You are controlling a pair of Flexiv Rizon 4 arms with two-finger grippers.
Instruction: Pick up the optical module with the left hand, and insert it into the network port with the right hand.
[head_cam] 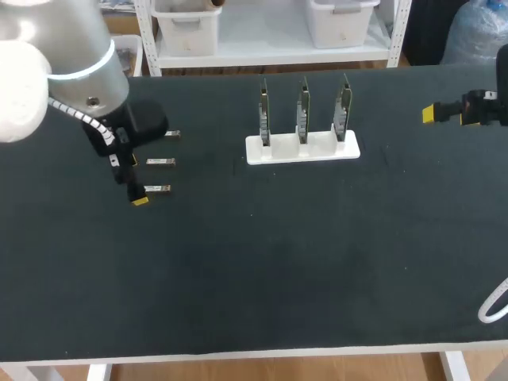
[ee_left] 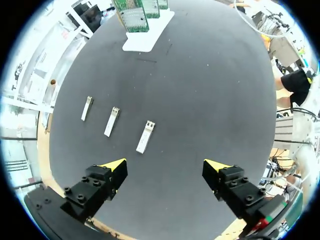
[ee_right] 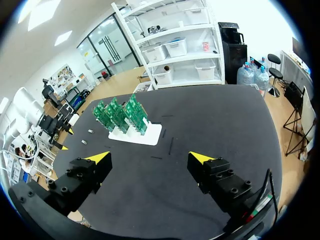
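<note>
The dark table (head_cam: 254, 270) has three optical modules (head_cam: 161, 162) at its left, beside the left gripper (ee_left: 165, 166), fingers released. A white board stand (head_cam: 302, 149) sits toward the far edge. The right gripper (ee_right: 148, 159), also released, hangs at the right edge.

From above, our left arm's grey-and-black wrist (head_cam: 119, 131) hides most of the left gripper (head_cam: 131, 186) and one end of the farthest small silver optical module (head_cam: 172, 135), while the right gripper (head_cam: 432, 113) is cut by the right edge.

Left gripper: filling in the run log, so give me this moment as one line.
left gripper open, nearest optical module ahead of it, ungrasped | right gripper open, empty | circuit boards upright in white holder
</note>
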